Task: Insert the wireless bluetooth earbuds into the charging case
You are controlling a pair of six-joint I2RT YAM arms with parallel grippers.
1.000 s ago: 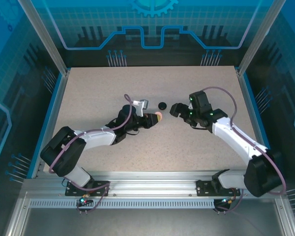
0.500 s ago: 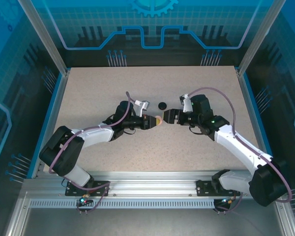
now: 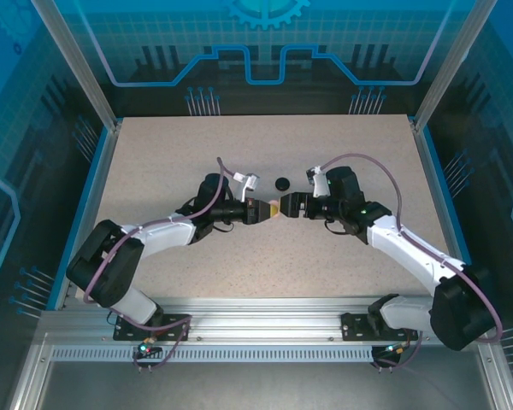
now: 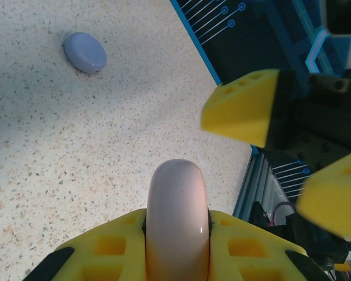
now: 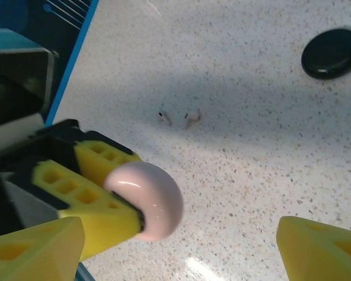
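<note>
TOP VIEW
Left gripper (image 3: 268,208): clamped on the pink case (image 3: 275,207), near the middle of the worktop (image 3: 154,154).
Right gripper (image 3: 289,205): spread wide, facing the left gripper, tips just beside the pink case.
Black case (image 3: 282,183): flat on the worktop, just behind the meeting point of the two grippers.

LEFT WRIST VIEW
Pink case (image 4: 176,216): standing on edge, pinched between the left gripper's two yellow fingers.
Right gripper (image 4: 286,155): yellow fingers apart, ahead and to the right of the case, no contact visible.
Black case (image 4: 85,51): lying on the worktop at upper left, well apart from the rest.

RIGHT WRIST VIEW
Right gripper (image 5: 181,234): own fingers far apart at the bottom corners, holding nothing.
Pink case (image 5: 149,199): in the left gripper's grip, between the right gripper's fingers and closer to the left-hand one.
Earbuds (image 5: 192,119): two tiny pale ones side by side on the bare worktop, beyond the pink case, outside any case, free of both grippers.
Black case (image 5: 331,52): shut, at upper right, apart from the earbuds.
</note>
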